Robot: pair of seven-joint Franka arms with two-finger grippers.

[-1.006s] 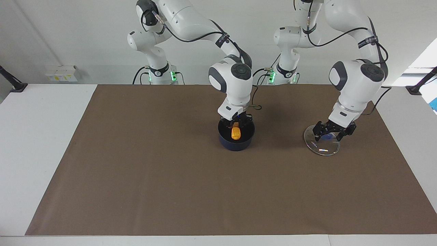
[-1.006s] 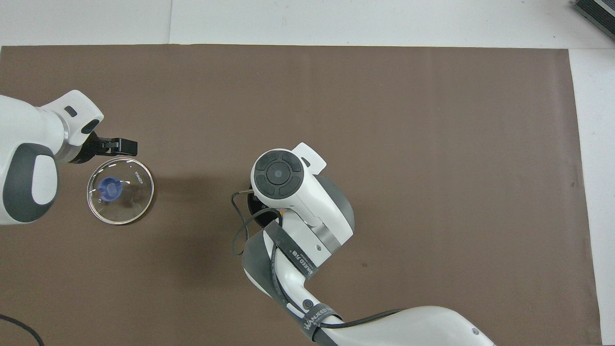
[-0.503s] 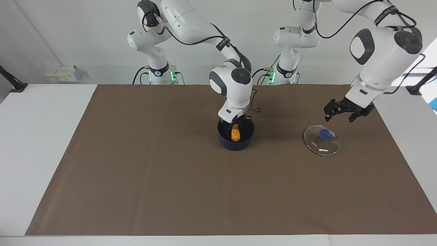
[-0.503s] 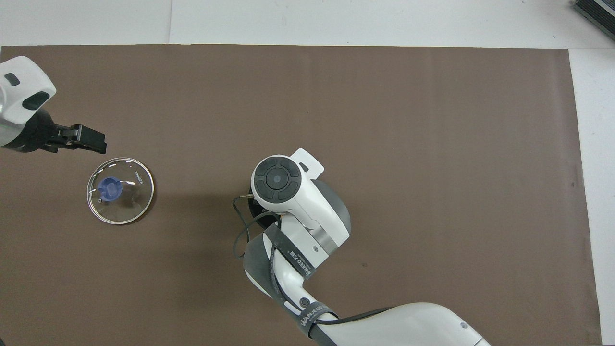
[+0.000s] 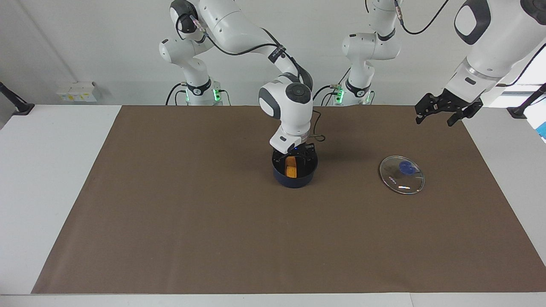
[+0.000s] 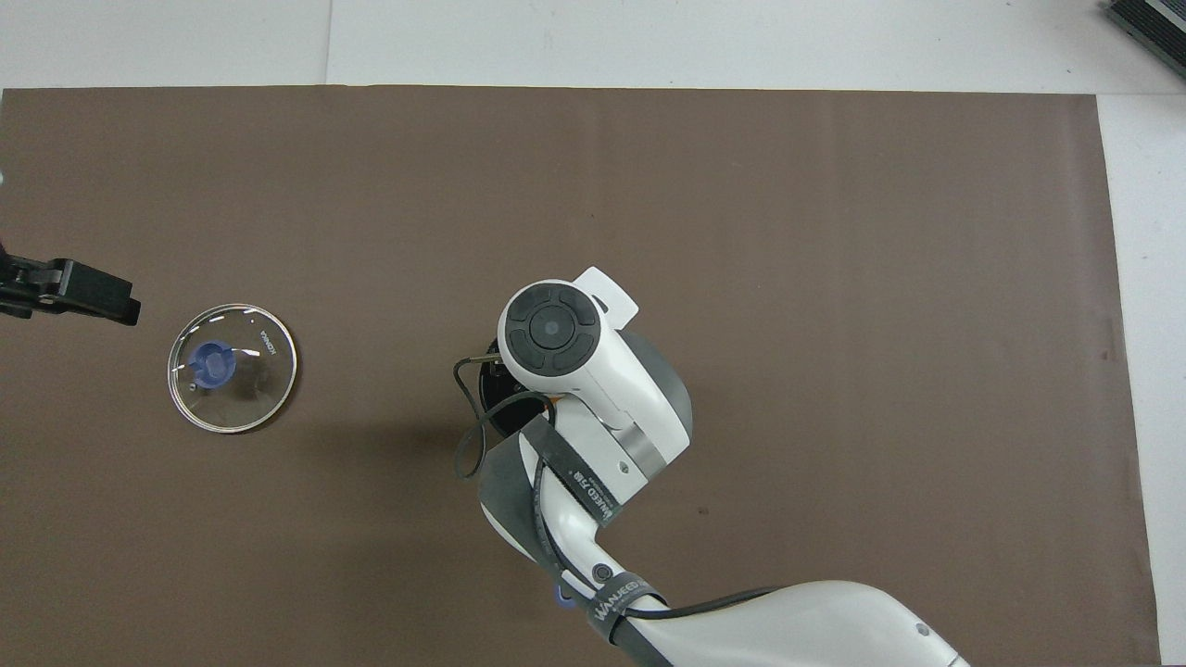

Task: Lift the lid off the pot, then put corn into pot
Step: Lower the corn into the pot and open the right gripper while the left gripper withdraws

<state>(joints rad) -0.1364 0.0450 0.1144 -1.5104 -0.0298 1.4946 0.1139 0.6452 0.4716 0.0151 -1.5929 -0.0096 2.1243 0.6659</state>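
Note:
The dark blue pot (image 5: 295, 175) stands mid-mat, and its handle is hidden. The corn (image 5: 291, 167) lies inside it. My right gripper (image 5: 293, 158) hangs just above the pot's mouth, its fingers spread open on either side of the corn. In the overhead view the right arm (image 6: 565, 371) covers the pot and the corn. The glass lid (image 5: 402, 175) with its blue knob lies flat on the mat toward the left arm's end, and it also shows in the overhead view (image 6: 232, 367). My left gripper (image 5: 435, 119) is open and empty, raised over the mat's edge, well clear of the lid.
A brown mat (image 5: 192, 221) covers most of the white table (image 5: 51, 170). A thin black cable (image 6: 468, 435) loops beside the pot. Small white boxes (image 5: 76, 91) sit by the wall, and black stands (image 5: 17, 104) are at the table's corners.
My left gripper has risen off the lid and swung toward the left arm's end of the table. My right gripper has opened, and the corn has dropped lower into the pot.

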